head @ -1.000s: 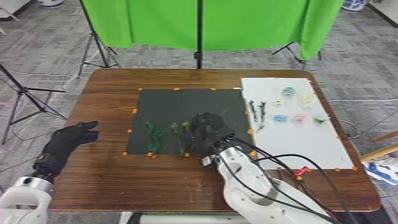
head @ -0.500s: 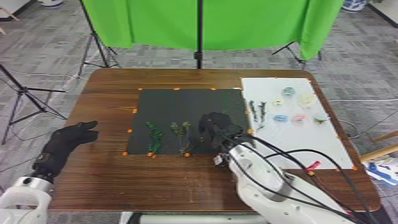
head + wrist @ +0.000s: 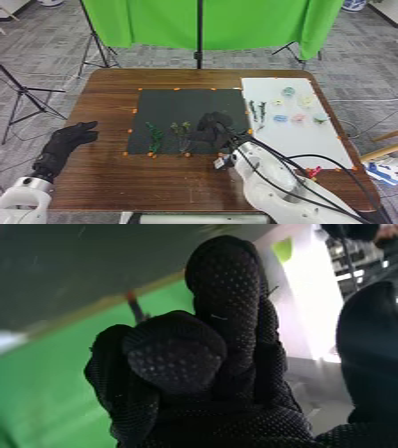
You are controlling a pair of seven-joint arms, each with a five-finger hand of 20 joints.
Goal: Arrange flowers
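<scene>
My right hand [image 3: 213, 130] hovers over the right part of the black sheet [image 3: 191, 102], in the head view. In the right wrist view that hand [image 3: 213, 404] is mostly closed, one finger straight and others partly bent, with the thumb apart and no flower seen in it. Two green stems, a darker one [image 3: 155, 139] and a paler one [image 3: 182, 134], lie side by side on the sheet, left of the hand. On the white board [image 3: 298, 145] are dark stems [image 3: 262, 112], a blue flower [image 3: 281, 118], a pink flower [image 3: 298, 118] and pale blossoms [image 3: 306, 101]. My open left hand [image 3: 71, 140] hovers at the table's left side.
The brown wooden table [image 3: 191, 187] carries the sheet and board, both marked with orange tape. Black cables [image 3: 266, 150] run along the right arm across the board's lower part. A green curtain [image 3: 160, 25] and tripod stands are beyond the table.
The right hand has shifted a little to the right, away from the paler green stem, which is now uncovered. The right forearm has swung rightward too. My left hand has kept still.
</scene>
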